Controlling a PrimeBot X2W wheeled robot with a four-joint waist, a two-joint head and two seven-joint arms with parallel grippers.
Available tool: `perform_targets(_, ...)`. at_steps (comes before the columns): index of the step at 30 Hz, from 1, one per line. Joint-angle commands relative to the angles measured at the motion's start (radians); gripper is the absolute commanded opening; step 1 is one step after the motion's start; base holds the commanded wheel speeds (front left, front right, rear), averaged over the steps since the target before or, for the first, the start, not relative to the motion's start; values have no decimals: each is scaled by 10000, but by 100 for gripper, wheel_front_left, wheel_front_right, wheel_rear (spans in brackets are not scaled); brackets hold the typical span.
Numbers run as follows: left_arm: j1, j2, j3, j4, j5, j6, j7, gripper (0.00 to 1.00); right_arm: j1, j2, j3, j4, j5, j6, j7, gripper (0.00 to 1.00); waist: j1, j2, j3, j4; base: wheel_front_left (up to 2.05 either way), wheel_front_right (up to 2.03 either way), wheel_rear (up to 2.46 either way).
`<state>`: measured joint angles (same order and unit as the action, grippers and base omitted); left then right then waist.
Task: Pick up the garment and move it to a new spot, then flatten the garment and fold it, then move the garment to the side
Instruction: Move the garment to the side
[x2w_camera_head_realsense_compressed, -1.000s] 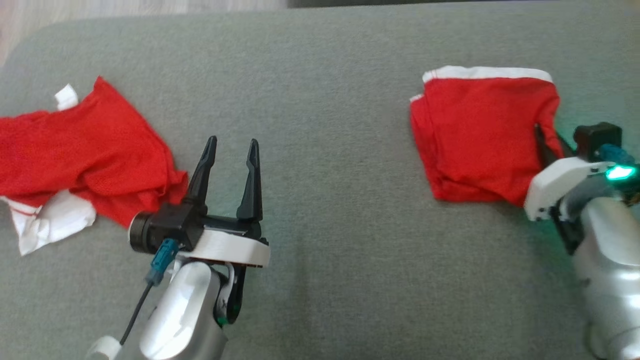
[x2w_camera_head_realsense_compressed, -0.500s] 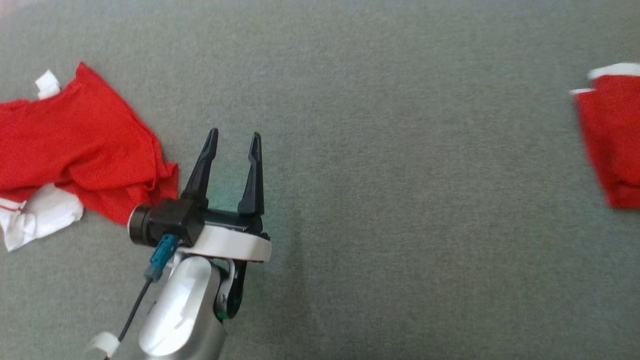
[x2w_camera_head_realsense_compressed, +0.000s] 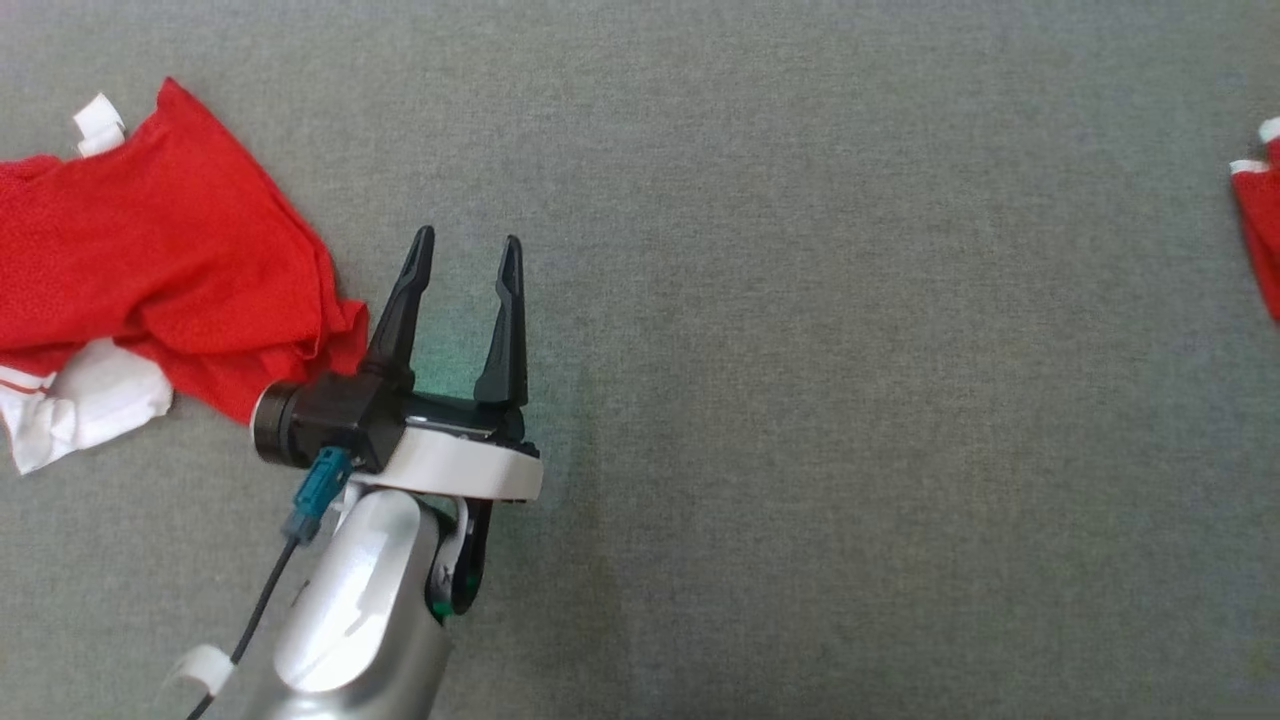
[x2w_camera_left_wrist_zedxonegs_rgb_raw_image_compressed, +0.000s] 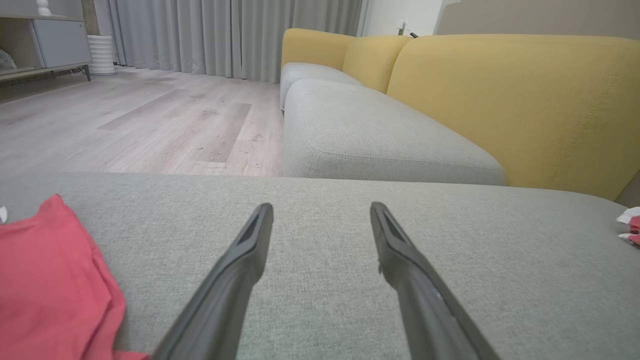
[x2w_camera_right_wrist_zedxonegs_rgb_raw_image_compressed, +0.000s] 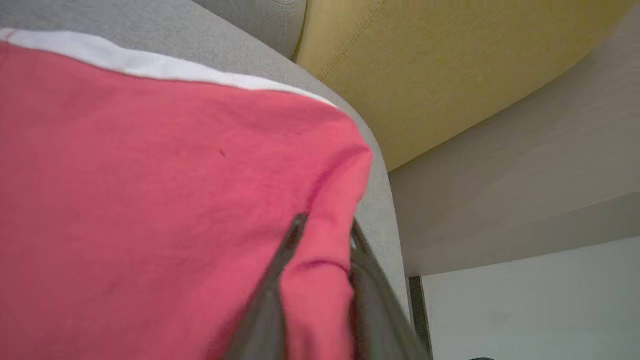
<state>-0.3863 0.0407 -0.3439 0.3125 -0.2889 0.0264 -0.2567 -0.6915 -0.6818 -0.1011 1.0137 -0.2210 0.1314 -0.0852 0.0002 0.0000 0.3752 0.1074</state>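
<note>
Red garment (x2w_camera_right_wrist_zedxonegs_rgb_raw_image_compressed: 150, 200): lay folded on cushion (x2w_camera_head_realsense_compressed: 800, 400).
Right gripper (x2w_camera_right_wrist_zedxonegs_rgb_raw_image_compressed: 327, 225): narrow, pinched garment's fold.
Left gripper (x2w_camera_head_realsense_compressed: 467, 237): stood wide, empty, near red heap (x2w_camera_head_realsense_compressed: 150, 270).

Reading as a home living room: long grey pleated curtains (x2w_camera_left_wrist_zedxonegs_rgb_raw_image_compressed: 225, 35) are hanging over a pale wood-plank floor (x2w_camera_left_wrist_zedxonegs_rgb_raw_image_compressed: 150, 125), with a yellow-backed, grey-cushioned fabric sofa (x2w_camera_left_wrist_zedxonegs_rgb_raw_image_compressed: 450, 100) sitting alongside.

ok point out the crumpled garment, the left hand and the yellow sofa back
crumpled garment (x2w_camera_head_realsense_compressed: 170, 250), head view, middle of the red cloth
left hand (x2w_camera_head_realsense_compressed: 468, 238), head view, between its fingertips
yellow sofa back (x2w_camera_left_wrist_zedxonegs_rgb_raw_image_compressed: 500, 100), left wrist view, front face
</note>
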Motion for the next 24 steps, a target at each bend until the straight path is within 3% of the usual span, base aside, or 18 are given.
perform_targets(1,-334,95,334,-279,5,20,-51,100,-5,-199,-66,-296,-212,-7,-134,100,-2,0,-124,-43,0,0,0)
perform_targets(5,-275,95,342,-240,-17,16,-51,100,-49,208,-622,-534,-428,-7,-265,100,-2,0,-465,-128,0,0,0)
perform_targets(12,117,95,430,-248,-3,-12,-51,100,-107,1477,-1007,-1580,-694,-7,-835,100,-2,0,-1719,-392,0,0,0)
perform_targets(16,390,95,507,-326,-1,34,-51,100,-101,2426,-1227,-2535,-123,-7,-1108,100,-2,0,-2353,-444,0,0,0)
perform_targets(24,909,95,727,-412,3,105,-51,100,1031,4385,-671,-5446,1448,-7,-1339,100,-2,0,-3023,-486,0,0,0)
